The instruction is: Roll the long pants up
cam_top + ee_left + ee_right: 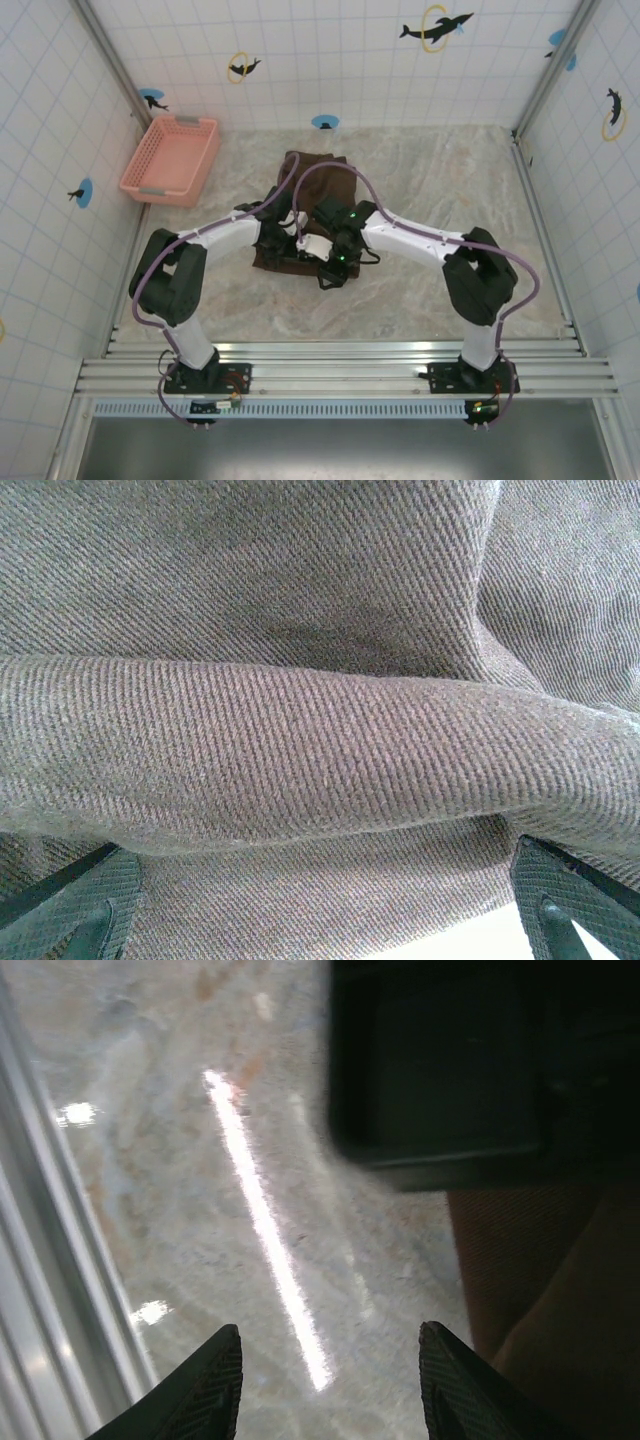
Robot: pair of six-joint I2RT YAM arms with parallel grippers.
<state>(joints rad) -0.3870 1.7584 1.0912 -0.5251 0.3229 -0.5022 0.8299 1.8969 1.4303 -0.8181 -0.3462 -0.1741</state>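
At tabletop (440, 180) centre, long pants (325, 190) laid, stretched toward 12 o'clock. Released left hand (318, 852) spread wide at fabric fold. Released right hand (330, 1330) held above tabletop, nothing grasped, pants seen at 4 o'clock.

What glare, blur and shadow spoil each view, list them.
Right wrist: a bright glare streak crosses the table, and the dark block at top right is blurred. Left wrist: the pants weave is sharp, with soft shade above the fold. Top external: even light, faint shadows.
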